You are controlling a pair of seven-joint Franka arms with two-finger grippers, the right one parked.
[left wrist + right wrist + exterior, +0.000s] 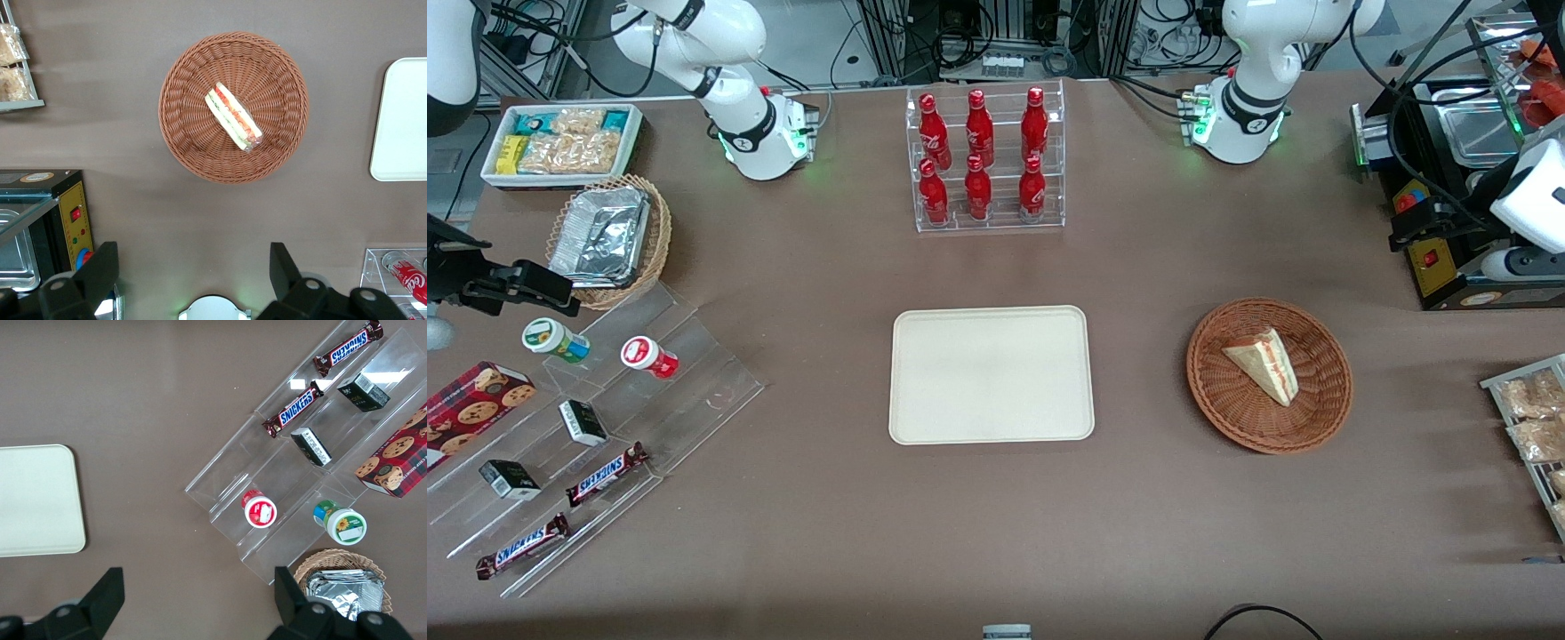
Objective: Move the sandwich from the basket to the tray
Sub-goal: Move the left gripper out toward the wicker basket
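Your sandwich (1263, 364) lies inside the round brown wicker basket (1325, 418), resting on its side with the red and green filling edge showing in the left wrist view (233, 117). The basket sits on the brown table (996, 533) beside the cream tray (925, 418), toward the working arm's end and apart from it. The tray holds nothing. Your gripper (193, 270) hangs high above the table near the basket, its 2 fingers (100, 267) spread wide and holding nothing.
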